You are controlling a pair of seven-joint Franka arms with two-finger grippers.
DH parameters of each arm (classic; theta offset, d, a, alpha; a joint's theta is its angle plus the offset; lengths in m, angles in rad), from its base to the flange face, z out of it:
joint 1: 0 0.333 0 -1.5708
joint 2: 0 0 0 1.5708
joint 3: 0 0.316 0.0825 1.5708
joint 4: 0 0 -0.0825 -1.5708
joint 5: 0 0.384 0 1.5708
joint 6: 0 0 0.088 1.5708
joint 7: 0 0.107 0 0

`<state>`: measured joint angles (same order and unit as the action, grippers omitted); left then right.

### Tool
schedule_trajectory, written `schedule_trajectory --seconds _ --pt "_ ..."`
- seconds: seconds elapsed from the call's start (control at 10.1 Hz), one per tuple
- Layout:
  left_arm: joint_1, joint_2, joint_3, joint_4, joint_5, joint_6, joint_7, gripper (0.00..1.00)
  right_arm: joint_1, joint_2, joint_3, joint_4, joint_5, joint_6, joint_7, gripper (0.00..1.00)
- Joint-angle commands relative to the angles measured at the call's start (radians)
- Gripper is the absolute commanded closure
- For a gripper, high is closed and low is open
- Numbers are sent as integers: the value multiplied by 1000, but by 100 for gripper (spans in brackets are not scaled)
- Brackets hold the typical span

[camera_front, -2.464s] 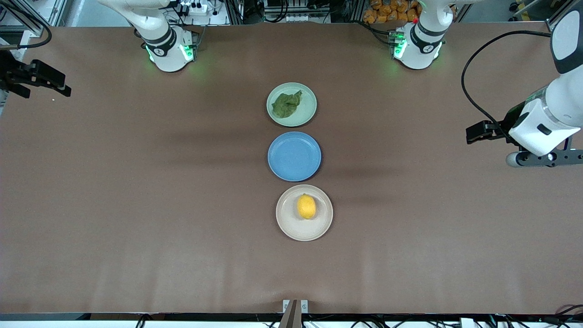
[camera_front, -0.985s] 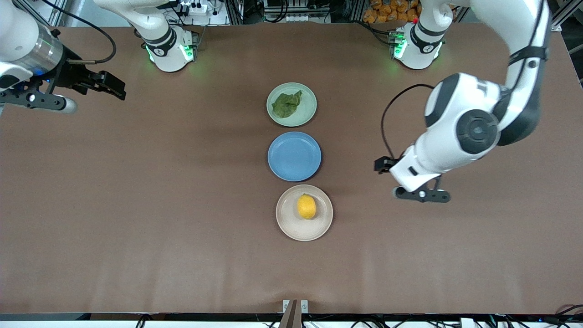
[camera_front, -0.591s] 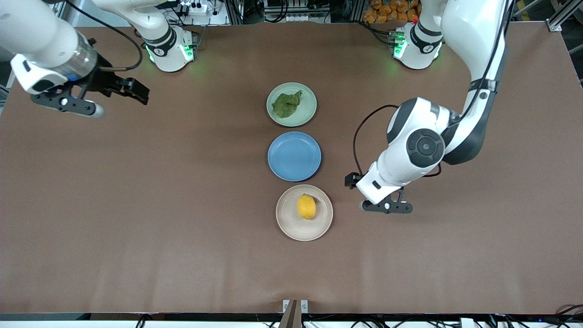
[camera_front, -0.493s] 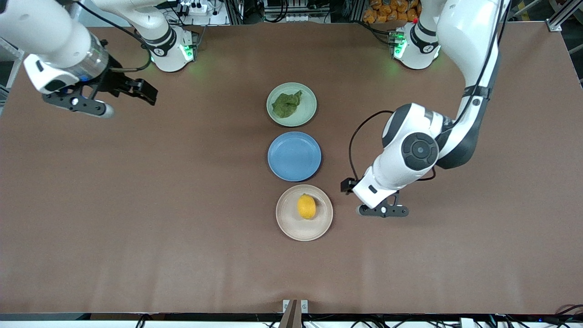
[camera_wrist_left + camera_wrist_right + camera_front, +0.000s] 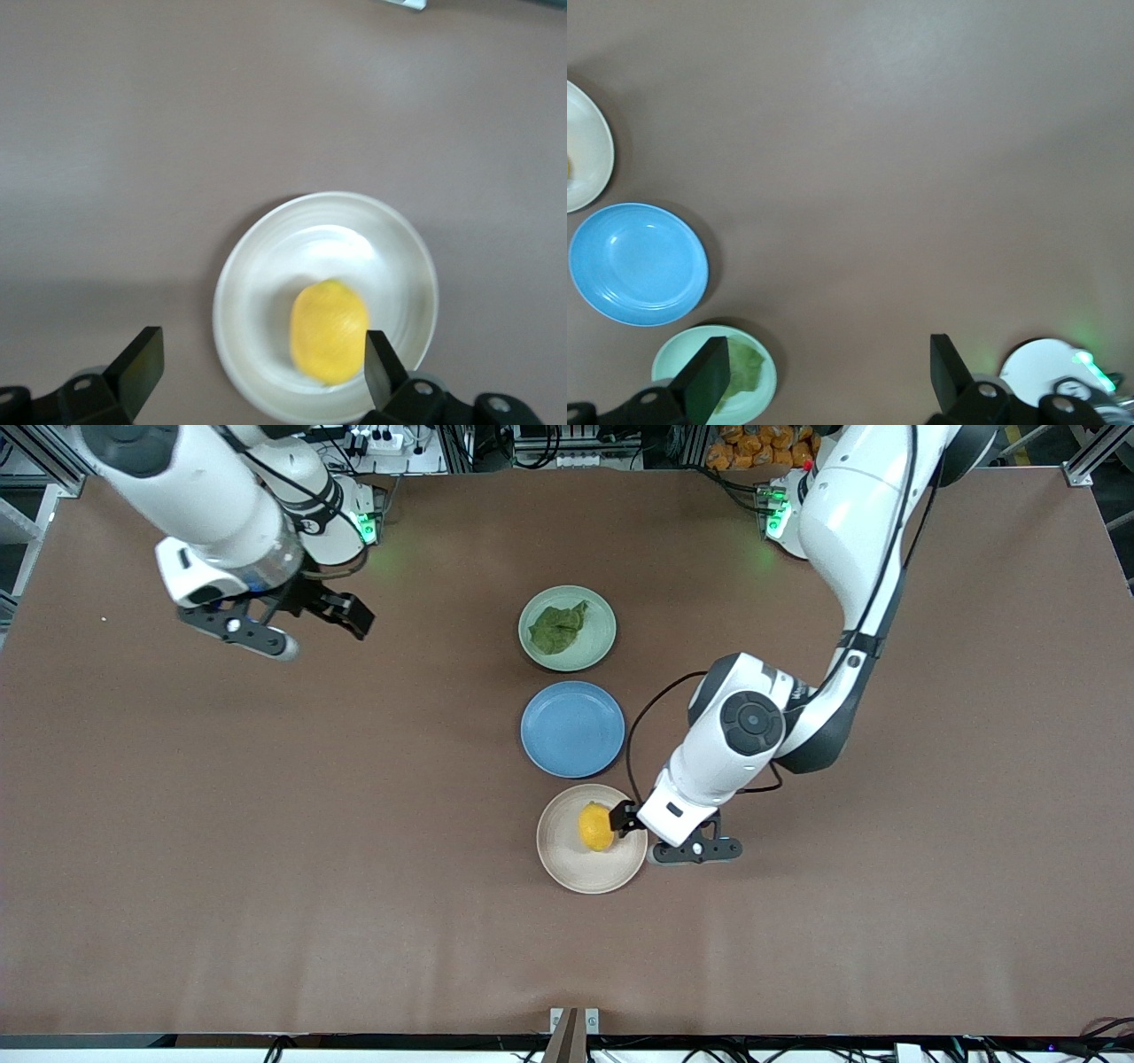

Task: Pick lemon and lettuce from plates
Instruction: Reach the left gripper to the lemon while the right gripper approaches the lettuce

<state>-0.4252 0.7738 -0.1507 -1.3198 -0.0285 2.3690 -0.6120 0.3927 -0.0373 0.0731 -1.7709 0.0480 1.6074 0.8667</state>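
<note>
Lemon (image 5: 596, 826) sits on the beige plate (image 5: 576, 872), a bit off centre toward the left arm's end of the surface (image 5: 354, 868). That plate is the nearest to the front camera of three in a line. In the left wrist view the lemon (image 5: 330, 331) lies on the pale plate (image 5: 257, 292) just beside one of the gripper's fingertips (image 5: 379, 359).

Lettuce (image 5: 557, 628) lies flat on the mint green plate (image 5: 598, 642), the farthest of the three from the front camera; on the front view's clock face it is at 12 from the lemon. Blue plate (image 5: 572, 728) sits between the two, with nothing on it. Plates are close together but not touching.

Left gripper (image 5: 625, 817) is over the beige plate's rim at about 3 o'clock of the lemon in the front view, jaws wide apart, holding nothing. Contact with the lemon: none.

Right gripper (image 5: 353, 613) is over bare surface toward the right arm's end, well apart from the plates, roughly 9 o'clock of the mint green plate in the front view. Jaws spread, holding nothing. Its wrist view takes in the mint green plate (image 5: 766, 376) with lettuce (image 5: 744, 367), the blue plate (image 5: 638, 264) and an edge of the beige plate (image 5: 589, 146).
</note>
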Motion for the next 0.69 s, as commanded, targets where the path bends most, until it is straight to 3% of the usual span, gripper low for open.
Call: schedule_trajectory --seconds 0.0,0.2,0.59 --pt "-36 85 8 79 -25 83 -63 0 96 10 -6 -24 7 35 154 0" --pt "-55 125 10 80 -25 180 -90 0 150 20 -6 -59 7 69 243 0" --pt "-96 173 19 80 -24 222 -91 0 251 34 -6 -180 49 262 427 0"
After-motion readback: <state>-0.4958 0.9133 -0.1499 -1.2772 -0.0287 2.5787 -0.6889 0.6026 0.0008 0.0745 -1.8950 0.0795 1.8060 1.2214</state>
